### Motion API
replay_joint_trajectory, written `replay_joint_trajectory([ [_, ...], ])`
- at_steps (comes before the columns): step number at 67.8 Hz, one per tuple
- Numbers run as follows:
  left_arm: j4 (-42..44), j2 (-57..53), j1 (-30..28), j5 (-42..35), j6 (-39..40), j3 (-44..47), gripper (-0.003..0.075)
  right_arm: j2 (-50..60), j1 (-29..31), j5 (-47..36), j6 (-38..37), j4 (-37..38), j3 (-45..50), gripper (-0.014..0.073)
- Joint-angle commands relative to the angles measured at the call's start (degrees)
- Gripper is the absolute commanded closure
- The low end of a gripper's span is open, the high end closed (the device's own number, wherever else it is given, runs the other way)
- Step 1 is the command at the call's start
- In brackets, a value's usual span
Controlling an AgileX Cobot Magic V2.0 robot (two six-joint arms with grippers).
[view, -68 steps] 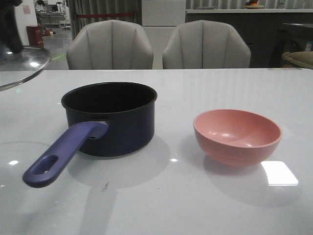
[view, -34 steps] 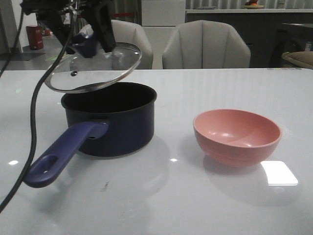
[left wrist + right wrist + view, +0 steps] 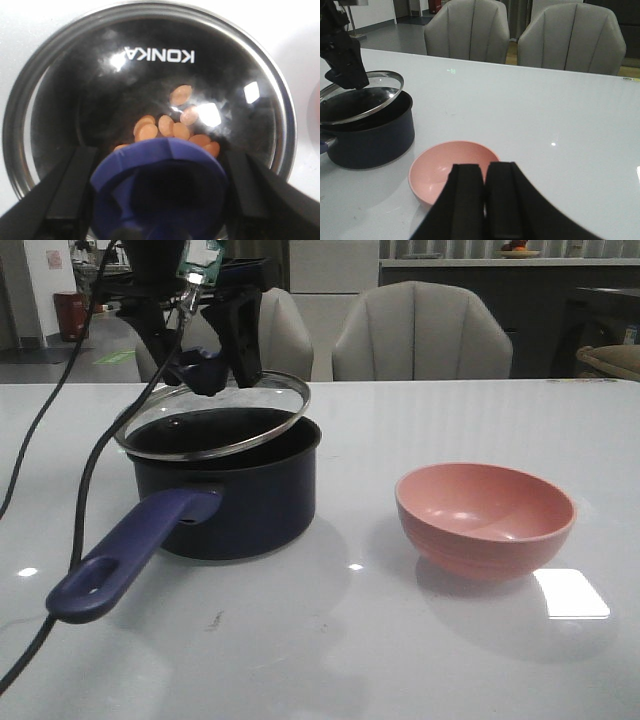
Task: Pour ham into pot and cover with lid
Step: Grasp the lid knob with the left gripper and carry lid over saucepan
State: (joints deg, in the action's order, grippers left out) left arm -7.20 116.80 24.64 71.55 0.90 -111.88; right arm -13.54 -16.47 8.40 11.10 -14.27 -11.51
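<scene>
Left claw (image 3: 205, 335) clamped on the knob of the lid (image 3: 212, 416), which sits tilted just above the pot (image 3: 225, 480) mouth, far-right edge high, ham (image 3: 170, 127) already inside; needs levelling and a straight drop; right claw (image 3: 485, 197) shut, idle.

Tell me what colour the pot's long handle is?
The pot's handle is purple-blue, clearest in the front view.
</scene>
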Motion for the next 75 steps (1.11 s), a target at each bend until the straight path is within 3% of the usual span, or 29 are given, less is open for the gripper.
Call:
replay_joint_trajectory([
  [1, -0.18, -3.61, 0.47, 0.00, -0.12, -2.26, 0.0534, -0.52, 0.04, -4.38, 0.57, -0.35, -1.56, 0.0432],
  [53, -0.94, -0.28, 0.47, -0.82, -0.12, -2.26, 0.0523, -0.52, 0.04, -4.38, 0.57, -0.35, -1.56, 0.0432],
  [61, -0.94, 0.37, 0.47, -0.69, -0.12, -2.26, 0.0475, -0.52, 0.04, -4.38, 0.57, -0.35, -1.56, 0.0432],
  [75, -0.74, 0.86, 0.47, -0.71, -0.12, -2.26, 0.0282, -0.52, 0.04, -4.38, 0.57, -0.35, -1.56, 0.0432],
])
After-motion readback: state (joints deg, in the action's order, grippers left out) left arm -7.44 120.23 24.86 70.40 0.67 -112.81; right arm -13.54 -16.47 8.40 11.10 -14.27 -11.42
